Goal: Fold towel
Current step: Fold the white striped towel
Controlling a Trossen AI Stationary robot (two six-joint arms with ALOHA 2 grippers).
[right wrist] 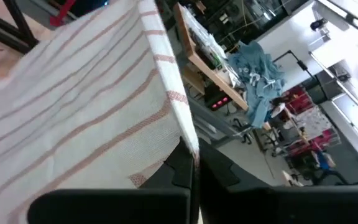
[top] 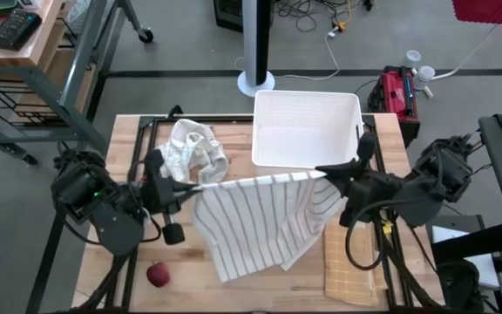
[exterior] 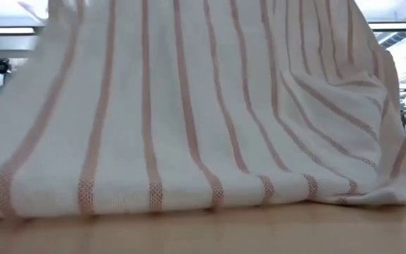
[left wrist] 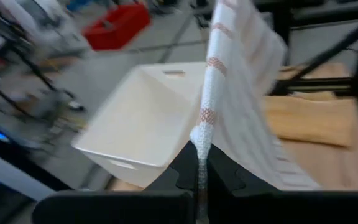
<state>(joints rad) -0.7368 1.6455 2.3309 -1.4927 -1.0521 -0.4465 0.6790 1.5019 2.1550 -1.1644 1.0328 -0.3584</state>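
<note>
A white towel with thin red-brown stripes is held up by its far edge between my two grippers and slopes down toward the near side, its near end on the table. My left gripper is shut on the towel's left top corner. My right gripper is shut on the right top corner. The low view is filled by the hanging towel. My left gripper pinches the towel's top edge at its left corner between its two fingers, coming level from the table's left. The edge runs taut away from it. My right gripper pinches the towel's top edge at its right corner between its two fingers, coming level from the table's right. The cloth hangs below, its lower end on the table.
A white plastic bin stands at the far middle of the table. A crumpled cream cloth lies at the far left. A folded yellow cloth lies at the near right. A red ball sits near the near left edge.
</note>
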